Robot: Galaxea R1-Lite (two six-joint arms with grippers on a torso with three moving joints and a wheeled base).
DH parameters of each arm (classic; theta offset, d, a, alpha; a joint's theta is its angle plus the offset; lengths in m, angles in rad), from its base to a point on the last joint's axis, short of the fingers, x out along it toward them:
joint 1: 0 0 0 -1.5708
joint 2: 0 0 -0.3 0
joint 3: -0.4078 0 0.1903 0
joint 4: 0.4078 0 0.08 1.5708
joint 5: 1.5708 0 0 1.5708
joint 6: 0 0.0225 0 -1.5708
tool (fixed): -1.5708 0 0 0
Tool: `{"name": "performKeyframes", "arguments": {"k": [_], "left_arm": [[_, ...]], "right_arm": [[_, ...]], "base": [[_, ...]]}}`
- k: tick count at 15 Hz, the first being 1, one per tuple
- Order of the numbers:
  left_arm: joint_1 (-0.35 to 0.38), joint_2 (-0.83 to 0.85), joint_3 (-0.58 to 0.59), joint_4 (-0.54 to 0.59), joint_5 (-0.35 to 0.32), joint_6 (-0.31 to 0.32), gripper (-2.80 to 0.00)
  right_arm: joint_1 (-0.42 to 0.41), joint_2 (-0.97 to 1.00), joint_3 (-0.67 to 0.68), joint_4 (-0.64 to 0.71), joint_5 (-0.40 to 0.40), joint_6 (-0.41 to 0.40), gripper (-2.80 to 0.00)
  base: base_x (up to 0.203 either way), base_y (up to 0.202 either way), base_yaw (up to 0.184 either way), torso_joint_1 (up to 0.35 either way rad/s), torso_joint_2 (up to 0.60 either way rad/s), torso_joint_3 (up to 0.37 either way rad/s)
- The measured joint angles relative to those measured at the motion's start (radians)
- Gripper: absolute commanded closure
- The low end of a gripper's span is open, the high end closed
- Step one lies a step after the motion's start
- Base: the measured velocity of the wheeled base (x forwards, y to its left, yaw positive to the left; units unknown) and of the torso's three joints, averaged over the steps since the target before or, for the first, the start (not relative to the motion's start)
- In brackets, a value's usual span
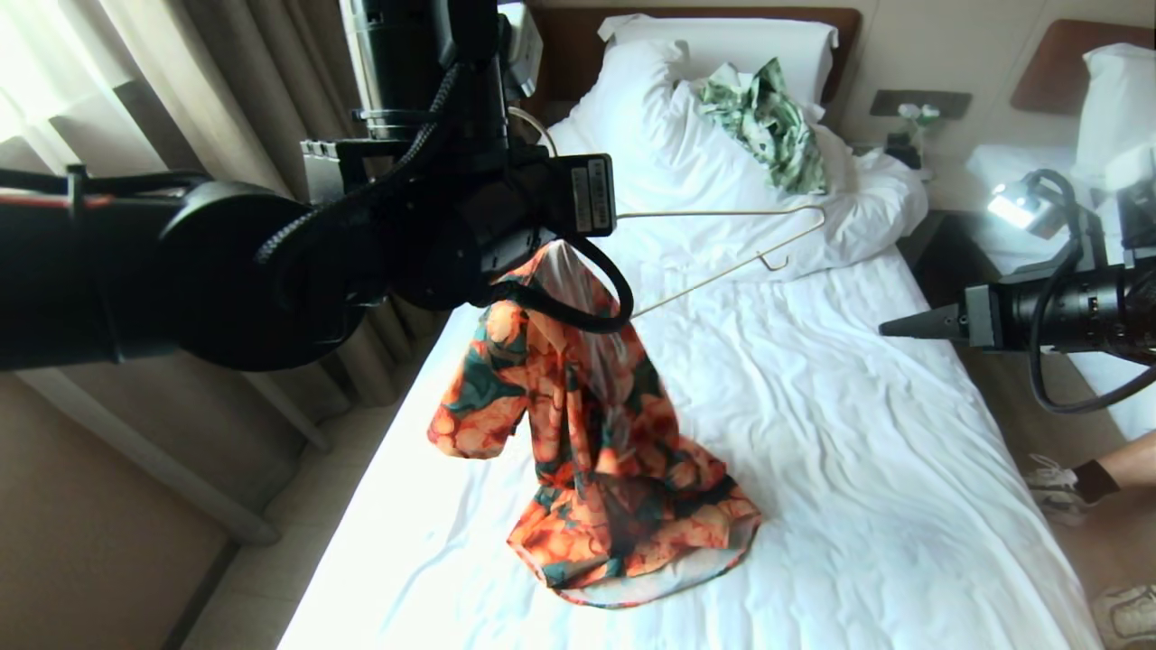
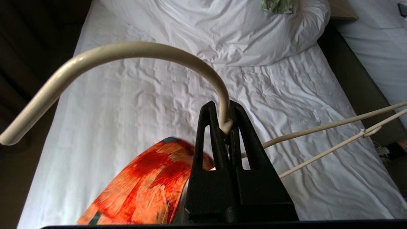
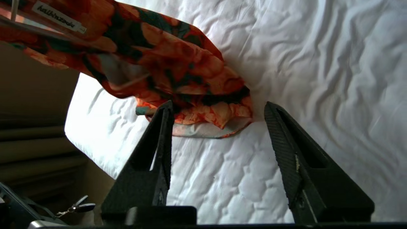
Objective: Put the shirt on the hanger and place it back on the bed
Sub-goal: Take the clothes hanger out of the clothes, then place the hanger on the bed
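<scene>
While the left gripper is clenched on the hanger at the base of its hook, one shoulder alone carries cloth.

Right gripper: fingers spread, grasping nothing, off the bed's right side and apart from the shirt.

Hanger: held in the air above the bed, its far arm bare and pointing toward the bed's right side.

Shirt: draped from the near arm, its hem bunched on the sheet.

Step in hand: judged to be dressing the second shoulder.

Next move: the free gripper likely needs the loose collar edge, drawn over the bare arm.

Writing: white neck label, script only partly legible.
</scene>
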Motion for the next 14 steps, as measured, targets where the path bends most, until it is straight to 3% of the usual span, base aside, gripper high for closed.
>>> {"name": "performKeyframes", "arguments": {"k": [1, 5, 11, 14], "left_arm": [[-0.002, 0.003, 0.008, 0.0, -0.003, -0.026, 0.0], [-0.027, 0.042, 0.037, 0.0, -0.018, -0.133, 0.0], [-0.038, 0.164, 0.049, -0.044, -0.055, -0.147, 0.0], [-0.007, 0.224, 0.107, -0.038, -0.111, -0.201, 0.0]], "right_arm": [[-0.002, -0.025, 0.036, 0.0, -0.001, -0.034, 0.0], [-0.004, -0.141, 0.136, 0.001, -0.001, -0.083, 0.0], [0.078, -0.281, 0.14, -0.099, 0.005, 0.075, 0.0], [0.095, -0.312, 0.128, -0.123, -0.005, 0.096, 0.0]], "base": [[0.0, 0.0, 0.0, 0.0, 0.0, 0.0], [0.0, 0.0, 0.0, 0.0, 0.0, 0.0], [0.0, 0.0, 0.0, 0.0, 0.0, 0.0], [0.0, 0.0, 0.0, 0.0, 0.0, 0.0]]}}
